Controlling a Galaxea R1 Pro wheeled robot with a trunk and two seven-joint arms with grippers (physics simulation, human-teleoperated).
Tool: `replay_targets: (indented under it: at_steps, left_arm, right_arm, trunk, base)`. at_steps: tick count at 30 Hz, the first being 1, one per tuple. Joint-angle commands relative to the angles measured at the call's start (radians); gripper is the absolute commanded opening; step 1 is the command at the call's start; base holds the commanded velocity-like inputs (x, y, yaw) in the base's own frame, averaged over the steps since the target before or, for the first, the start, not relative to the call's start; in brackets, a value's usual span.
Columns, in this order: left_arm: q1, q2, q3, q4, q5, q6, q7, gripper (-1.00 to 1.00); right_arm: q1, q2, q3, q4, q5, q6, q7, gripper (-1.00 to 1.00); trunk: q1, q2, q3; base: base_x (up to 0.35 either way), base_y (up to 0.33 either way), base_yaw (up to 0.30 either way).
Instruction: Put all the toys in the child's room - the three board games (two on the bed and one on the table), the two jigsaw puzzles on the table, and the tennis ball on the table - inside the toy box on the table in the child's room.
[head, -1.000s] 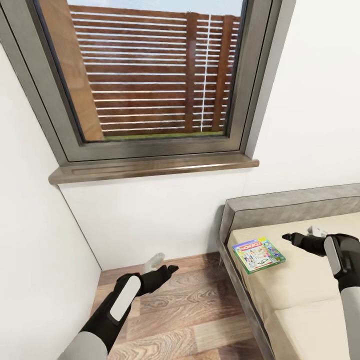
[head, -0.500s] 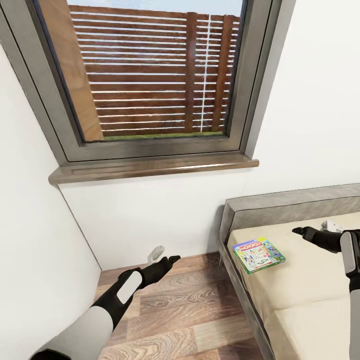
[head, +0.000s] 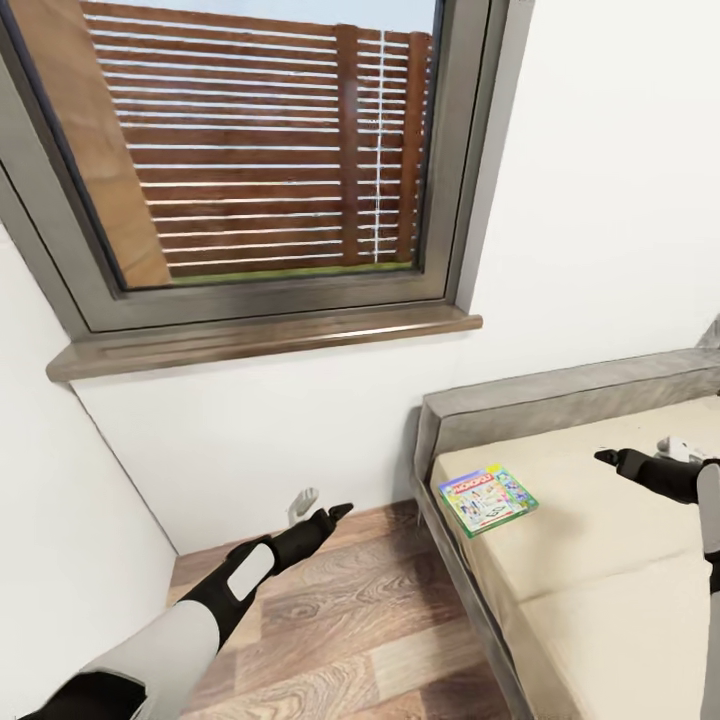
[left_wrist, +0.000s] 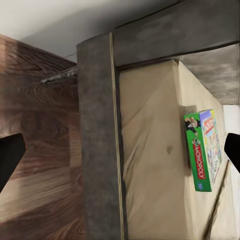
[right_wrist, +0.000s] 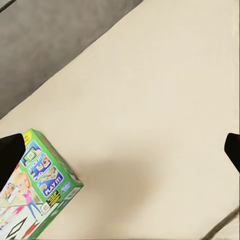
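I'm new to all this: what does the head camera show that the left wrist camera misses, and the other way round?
Head camera: the window with its wooden sill, the slatted fence outside, both arms, and the right gripper hovering over the mattress. Left wrist camera: a close look down the bed frame's grey edge, with the game's side reading MONOPOLY. Both: the Monopoly board game lying flat on the beige bed, the wood-plank floor, and the left gripper, fingers spread, holding nothing.

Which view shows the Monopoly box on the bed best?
The head view: the whole board game lies flat near the corner of the bed, lid readable. The left wrist view shows it edge-on, title visible. The right wrist view catches one corner.
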Motion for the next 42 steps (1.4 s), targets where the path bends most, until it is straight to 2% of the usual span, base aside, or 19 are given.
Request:
replay_targets:
  at_steps: [1, 8, 16, 24, 30, 42]
  left_arm:
    - [-0.003, 0.002, -0.004, 0.005, 0.010, 0.001, -0.008, 1.00]
    - [-0.007, 0.005, -0.004, 0.016, 0.013, -0.006, -0.024, 1.00]
    - [-0.007, 0.008, -0.003, 0.022, 0.015, -0.007, -0.033, 1.00]
    - [-0.006, 0.008, -0.012, 0.020, 0.003, -0.016, -0.037, 1.00]
    - [-0.005, 0.009, -0.012, 0.019, 0.000, -0.019, -0.035, 1.00]
    - [0.001, 0.011, 0.011, 0.024, 0.016, -0.018, -0.031, 1.00]
  right_arm:
    - [0.001, 0.001, -0.002, -0.007, -0.009, 0.006, -0.005, 1.00]
    - [0.005, 0.004, -0.004, -0.021, -0.009, 0.009, -0.005, 1.00]
    - [0.009, 0.023, -0.005, -0.028, -0.005, 0.007, -0.006, 1.00]
    - [0.013, 0.057, -0.004, -0.035, 0.000, 0.003, -0.007, 1.00]
    - [0.025, 0.071, -0.003, -0.056, 0.001, 0.003, -0.007, 1.00]
    - [0.093, 0.135, 0.029, -0.187, 0.002, 0.010, -0.007, 1.00]
  trunk:
    - [0.000, 0.000, -0.001]
    - [0.000, 0.000, -0.001]
    - [0.000, 0.000, -0.001]
    - [0.000, 0.000, -0.001]
    - [0.000, 0.000, -0.001]
    - [0.000, 0.000, -0.007]
  base:
    - [0.000, 0.000, -0.257]
    - [0.000, 0.000, -0.269]
    - [0.000, 0.000, -0.280]
    - [0.000, 0.000, -0.239]
    - [0.000, 0.000, -0.105]
    - [0.000, 0.000, -0.031]
